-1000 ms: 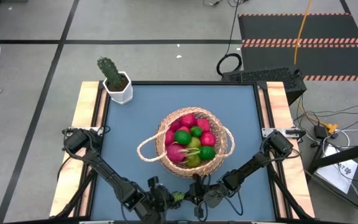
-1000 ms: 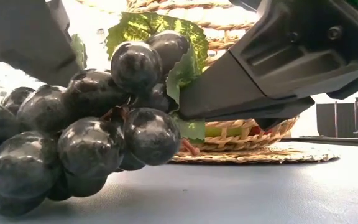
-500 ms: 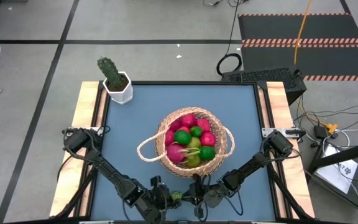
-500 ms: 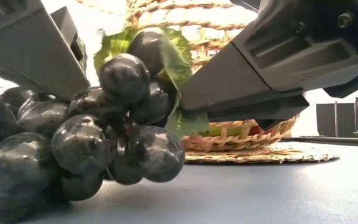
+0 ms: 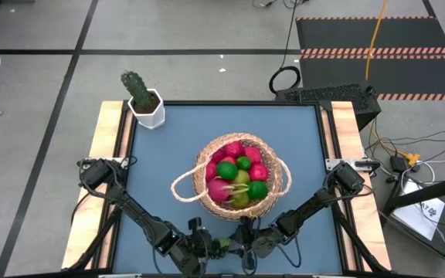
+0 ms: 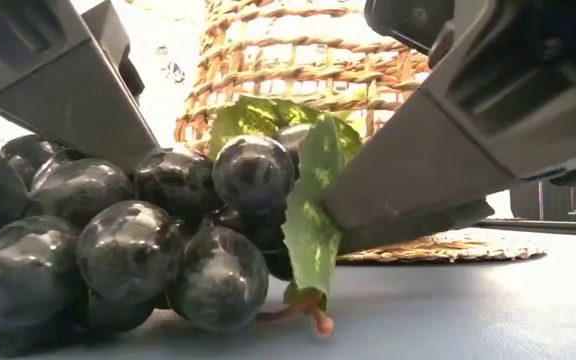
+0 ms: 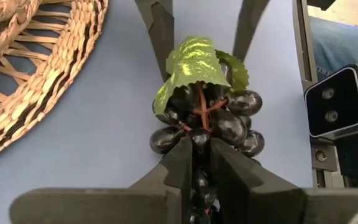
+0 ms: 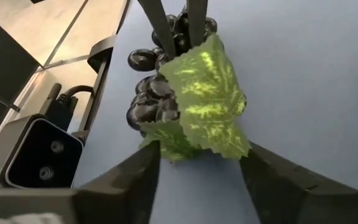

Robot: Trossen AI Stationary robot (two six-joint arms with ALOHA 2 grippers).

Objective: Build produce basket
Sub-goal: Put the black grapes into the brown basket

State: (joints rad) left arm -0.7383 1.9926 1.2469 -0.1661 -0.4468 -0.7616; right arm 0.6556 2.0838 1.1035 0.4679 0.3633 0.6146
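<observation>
The basket point(image 5: 198, 176), a round woven one with looped handles, stands mid-table and holds produce point(image 5: 238, 179): red, pink and green fruits. A dark grape bunch point(image 5: 224, 245) with green leaves point(image 8: 204, 106) lies on the blue table near its front edge, its grapes point(image 6: 128, 250) and red stalk end on the surface. My left gripper point(image 7: 197, 155) is shut on the bunch from the left. My right gripper point(image 8: 201, 148) stands open, a finger on either side of the leafy end. My left gripper pinches a few grapes point(image 7: 199, 138) at the bunch's end away from the leaves, between its two fingers. The fingers slant down from the table's left and lie along the bunch. The bunch rests on the table. Whether my right gripper's fingers point(image 6: 408, 200) touch the leaf, I cannot tell.
A white pot with a cactus point(image 5: 145, 104) stands at the far left corner. The low camera's housing point(image 7: 333, 102) sits at the near edge close beside the bunch. Bare blue table point(image 5: 157, 170) lies to the left and right of the basket.
The leafy end of the bunch has dropped from beside my right gripper's finger down to the table, and the leaf now hangs loose. The bunch has settled lower on the surface. My left gripper has come down onto the bunch from the left.
</observation>
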